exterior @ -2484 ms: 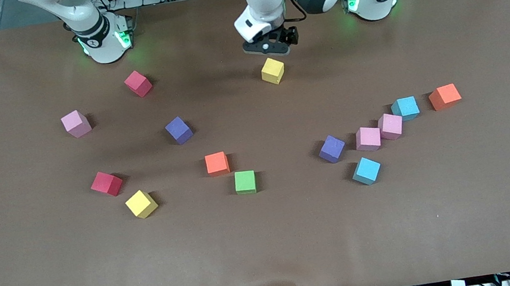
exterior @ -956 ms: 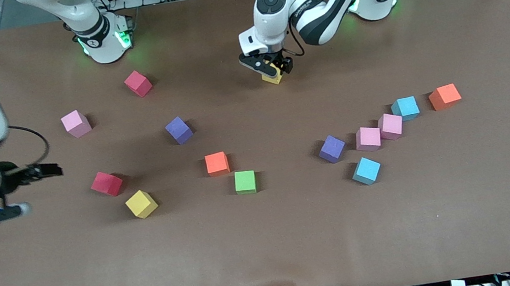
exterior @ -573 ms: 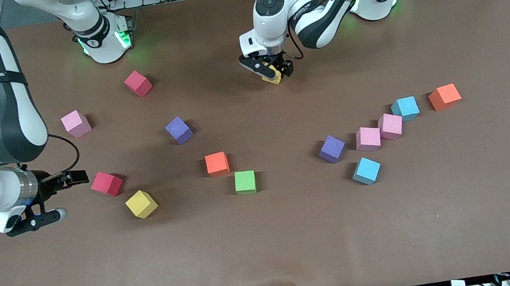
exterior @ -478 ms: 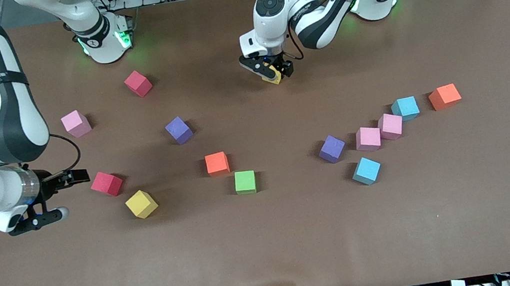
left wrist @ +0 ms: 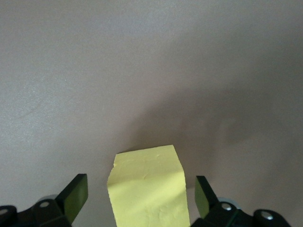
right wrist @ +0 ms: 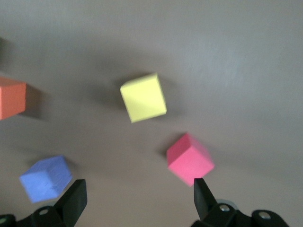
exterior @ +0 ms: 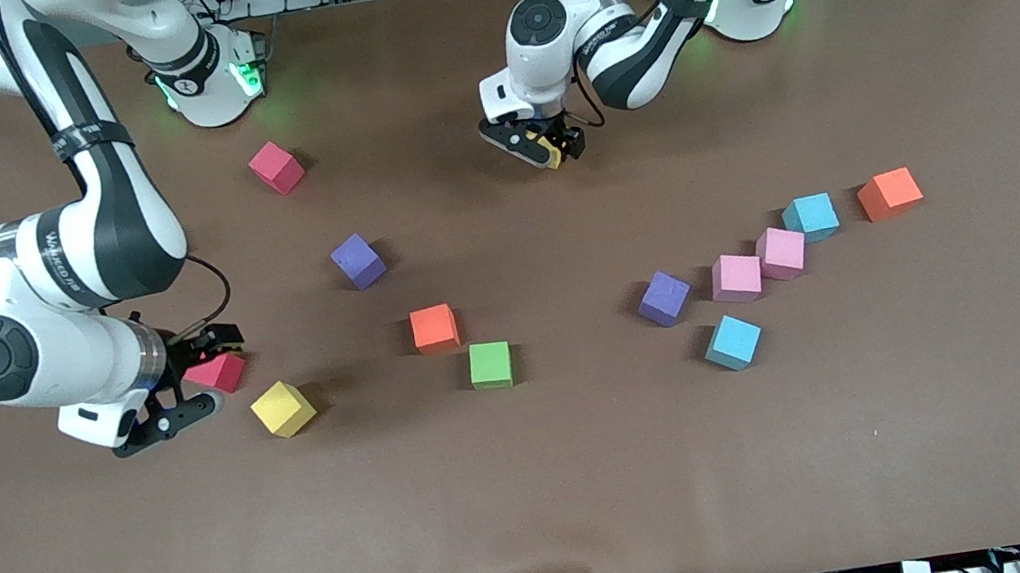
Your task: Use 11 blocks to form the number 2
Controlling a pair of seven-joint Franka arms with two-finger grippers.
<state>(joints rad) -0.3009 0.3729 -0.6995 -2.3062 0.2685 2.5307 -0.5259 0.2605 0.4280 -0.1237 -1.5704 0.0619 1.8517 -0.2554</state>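
Observation:
Loose blocks lie scattered on the brown table (exterior: pixel 540 484); no number 2 shows. My left gripper (exterior: pixel 542 146) is down around a yellow block (exterior: pixel 555 156) near the robots' bases. It is open, and in the left wrist view this yellow block (left wrist: pixel 147 184) sits between the fingertips (left wrist: pixel 75 193) with a gap on each side. My right gripper (exterior: pixel 205 377) hangs open high above a red block (exterior: pixel 220 373) toward the right arm's end. The right wrist view shows the red block (right wrist: pixel 189 159) well below the fingertips (right wrist: pixel 201 191) and nothing between the jaws.
Beside the red block lies another yellow block (exterior: pixel 282 407). Mid-table are a purple (exterior: pixel 359 261), an orange (exterior: pixel 433 327) and a green block (exterior: pixel 490 364). Toward the left arm's end sit purple (exterior: pixel 663 297), pink (exterior: pixel 736 277), light blue (exterior: pixel 733 341) and orange (exterior: pixel 889 192) blocks.
My right arm has swung in from its end of the table and brought its open gripper over the red block, still high up. My left gripper has settled lower around the yellow block.

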